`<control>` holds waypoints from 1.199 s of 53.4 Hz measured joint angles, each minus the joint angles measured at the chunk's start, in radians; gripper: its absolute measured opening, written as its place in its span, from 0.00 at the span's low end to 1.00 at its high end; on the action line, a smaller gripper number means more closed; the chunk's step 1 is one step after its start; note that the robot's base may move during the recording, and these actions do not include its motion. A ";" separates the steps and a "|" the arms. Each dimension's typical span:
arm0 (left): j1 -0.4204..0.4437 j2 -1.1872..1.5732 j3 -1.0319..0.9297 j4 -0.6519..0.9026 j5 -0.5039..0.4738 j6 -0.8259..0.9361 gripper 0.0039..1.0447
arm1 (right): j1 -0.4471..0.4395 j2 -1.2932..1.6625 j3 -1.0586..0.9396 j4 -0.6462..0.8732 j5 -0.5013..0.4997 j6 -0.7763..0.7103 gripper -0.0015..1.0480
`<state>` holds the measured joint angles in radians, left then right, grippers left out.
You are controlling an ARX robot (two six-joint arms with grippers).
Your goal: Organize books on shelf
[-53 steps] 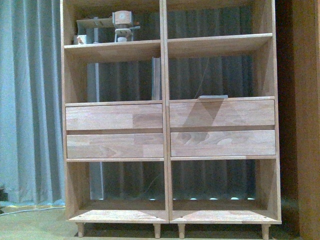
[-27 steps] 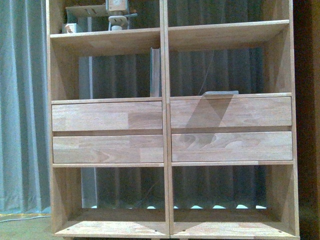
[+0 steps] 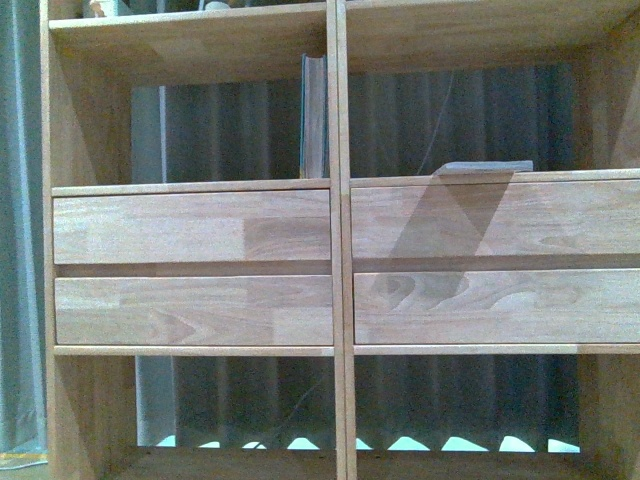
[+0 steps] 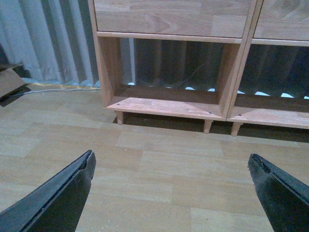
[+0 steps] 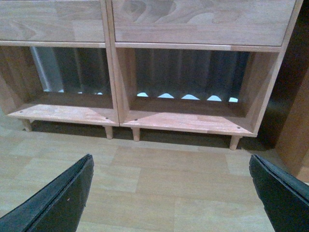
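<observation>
Books come in two sorts here, and neither is within reach of the arms yet. Nearest, the left fingers (image 4: 63, 198) are spread wide with nothing between them, hanging over bare wooden floor (image 4: 159, 169). The right fingers (image 5: 58, 198) are spread just as wide and are just as empty. Beyond both sit the short legs and open bottom compartments of the shelf (image 4: 107, 67). Higher in the front view, above the four drawer fronts (image 3: 190, 228), the thick book (image 3: 314, 115) stands upright at about 12 o'clock, in the left middle compartment, pressed against the centre upright. It looks like a heavy, stiff block that will not bend. I judge it wants a firm pinch across its thickness at about mid-height, once it is drawn clear of the upright, since that side leaves no room for a finger. The thin book (image 3: 485, 166) lies flat at about 2 o'clock, on the floor of the right middle compartment just above the upper right drawer, seen edge-on near the front lip. It is probably light, limp and smooth-covered, so likely to sag or slip. The best hold is its front edge, slid a little past the lip so that one finger can get beneath. Farthest back, a grey curtain (image 3: 240, 130) hangs behind the open compartments.
</observation>
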<state>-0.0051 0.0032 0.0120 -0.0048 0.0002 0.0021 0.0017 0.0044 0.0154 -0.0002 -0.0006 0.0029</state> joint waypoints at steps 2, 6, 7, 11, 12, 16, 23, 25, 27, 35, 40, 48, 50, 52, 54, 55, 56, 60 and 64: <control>0.000 0.000 0.000 0.000 0.000 0.000 0.94 | 0.000 0.000 0.000 0.000 0.000 0.000 0.93; 0.000 0.000 0.000 0.000 0.000 0.000 0.94 | 0.000 0.000 0.000 0.000 0.000 0.000 0.93; 0.000 0.000 0.000 0.000 0.000 0.000 0.94 | 0.000 0.000 0.000 0.000 0.000 0.000 0.93; 0.000 0.000 0.000 0.000 0.000 0.000 0.94 | 0.000 0.000 0.000 0.000 0.000 0.000 0.93; 0.000 0.000 0.000 0.000 -0.001 0.000 0.94 | 0.000 0.000 0.000 0.000 0.000 0.000 0.93; 0.000 0.000 0.000 0.000 0.000 0.000 0.94 | 0.000 0.000 0.000 0.000 0.000 0.000 0.93; 0.000 0.000 0.000 0.000 0.000 0.000 0.94 | 0.000 0.000 0.000 0.000 0.000 0.000 0.93; 0.000 0.000 0.000 0.000 0.000 0.000 0.94 | 0.000 0.000 0.000 0.000 0.000 0.000 0.93; 0.000 0.000 0.000 0.000 0.000 0.000 0.94 | 0.000 0.000 0.000 0.000 0.000 0.000 0.93; 0.000 0.000 0.000 0.000 0.000 0.000 0.94 | 0.000 0.000 0.000 0.000 0.000 0.000 0.93; 0.000 0.000 0.000 0.000 -0.001 0.000 0.94 | 0.000 0.000 0.000 0.000 0.000 0.000 0.93; 0.000 0.000 0.000 0.000 0.000 0.000 0.94 | 0.000 0.000 0.000 0.000 0.000 0.000 0.93; 0.000 0.000 0.000 0.000 0.000 0.000 0.94 | 0.000 0.000 0.000 0.000 0.000 0.000 0.93; 0.000 0.000 0.000 0.000 0.000 0.000 0.94 | 0.000 0.000 0.000 0.000 0.000 0.000 0.93; 0.000 0.000 0.000 0.000 0.000 0.000 0.94 | 0.000 0.000 0.000 0.000 0.000 0.000 0.93; 0.000 0.000 0.000 0.000 0.000 0.000 0.94 | 0.000 0.000 0.000 0.000 0.000 0.000 0.93; 0.000 0.000 0.000 0.000 -0.001 0.000 0.94 | 0.000 0.000 0.000 0.000 0.000 0.000 0.93; 0.000 0.000 0.000 0.000 0.000 0.000 0.94 | 0.000 0.000 0.000 0.000 0.000 0.000 0.93; 0.000 0.000 0.000 0.000 0.000 0.000 0.94 | 0.000 0.000 0.000 0.000 0.000 0.000 0.93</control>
<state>-0.0051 0.0032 0.0120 -0.0048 -0.0002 0.0021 0.0017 0.0044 0.0154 -0.0002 -0.0006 0.0029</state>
